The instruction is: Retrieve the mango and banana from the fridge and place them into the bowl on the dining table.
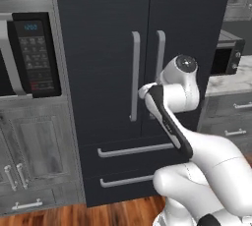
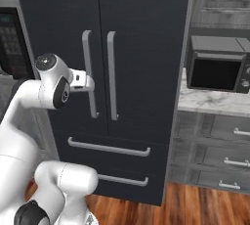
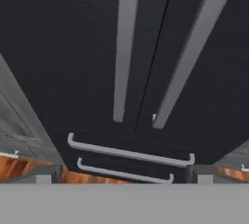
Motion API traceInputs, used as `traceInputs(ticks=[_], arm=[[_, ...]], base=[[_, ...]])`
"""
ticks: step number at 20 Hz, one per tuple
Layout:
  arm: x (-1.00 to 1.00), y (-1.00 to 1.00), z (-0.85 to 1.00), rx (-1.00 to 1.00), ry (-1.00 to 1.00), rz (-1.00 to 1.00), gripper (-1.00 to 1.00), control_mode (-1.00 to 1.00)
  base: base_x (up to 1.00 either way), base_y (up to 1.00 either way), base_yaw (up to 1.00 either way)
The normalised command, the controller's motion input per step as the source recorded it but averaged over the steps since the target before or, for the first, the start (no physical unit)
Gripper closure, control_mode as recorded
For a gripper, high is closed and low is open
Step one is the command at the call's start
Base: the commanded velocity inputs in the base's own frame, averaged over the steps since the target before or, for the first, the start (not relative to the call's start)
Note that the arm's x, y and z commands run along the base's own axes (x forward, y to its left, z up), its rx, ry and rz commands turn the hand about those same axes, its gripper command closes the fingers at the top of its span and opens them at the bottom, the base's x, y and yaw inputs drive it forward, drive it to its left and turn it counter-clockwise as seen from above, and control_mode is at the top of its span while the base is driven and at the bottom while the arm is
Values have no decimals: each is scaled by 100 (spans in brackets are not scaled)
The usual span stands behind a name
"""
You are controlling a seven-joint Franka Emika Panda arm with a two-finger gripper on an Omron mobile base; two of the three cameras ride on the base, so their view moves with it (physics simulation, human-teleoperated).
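Fridge (image 1: 113,72) doors shut, hand (image 2: 89,83) spread wide, squared up at the left handle (image 2: 89,72), twelve o'clock, ready to pull.

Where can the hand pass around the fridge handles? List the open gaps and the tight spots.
Free: the fridge door faces outside the left handle and right handle, and the band between them and the upper drawer handle. Tight: the slit between the two handles; the open hand sits by the left one.
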Motion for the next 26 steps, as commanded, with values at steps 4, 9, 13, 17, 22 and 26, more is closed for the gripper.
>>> traceInputs(ticks=[4,9,13,17,22,26], arm=[[24,30,13,-8,-14,6,-100,-100],[26,12,11,-1,-3,1,-100,-100],[12,5,16,4,0,-2,-100,-100],[5,0,23,12,0,-6,-100,-100],[2,0,24,10,-2,-4,-100,-100],[13,0,8,4,-9,-1,-100,-100]], base=[[0,0,0],[0,0,0],[0,0,0],[0,0,0],[0,0,0],[0,0,0]])
